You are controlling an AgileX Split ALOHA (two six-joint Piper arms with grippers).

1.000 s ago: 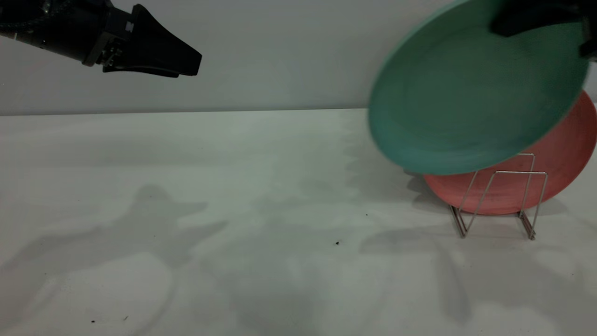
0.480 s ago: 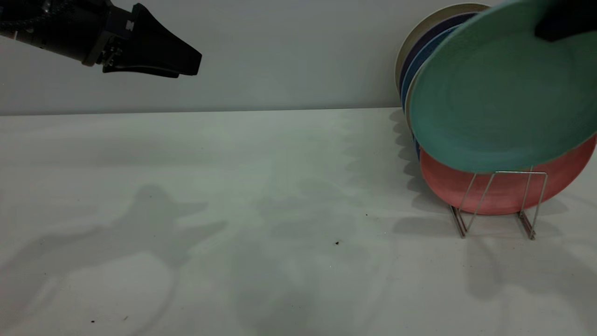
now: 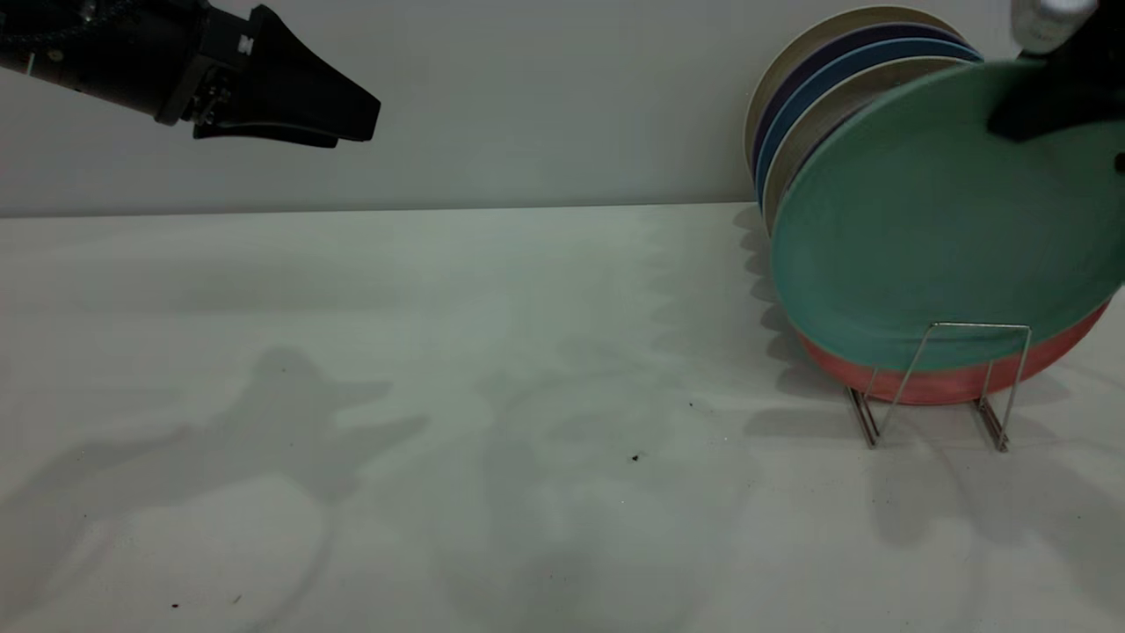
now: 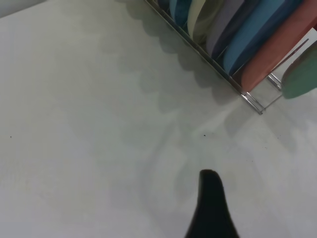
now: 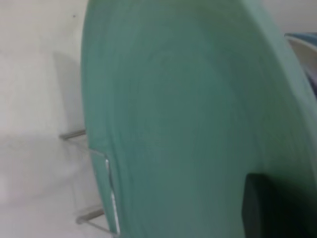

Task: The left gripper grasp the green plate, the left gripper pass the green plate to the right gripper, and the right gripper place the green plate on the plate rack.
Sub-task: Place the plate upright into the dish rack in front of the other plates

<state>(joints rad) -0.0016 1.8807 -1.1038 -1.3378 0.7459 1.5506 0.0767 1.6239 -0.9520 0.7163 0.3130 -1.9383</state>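
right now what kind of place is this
Likely a lab test bench, not a kitchen: a bare white table, a plain wall, a wire plate rack of plastic plates, and robot arms, the right tool holding a green plate.

Matte green plate (image 3: 932, 237), wire rack (image 3: 967, 378)

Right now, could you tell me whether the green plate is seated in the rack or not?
Going in: the green plate stands tilted behind the plate rack front loop, gripped by the right gripper; seating hidden.
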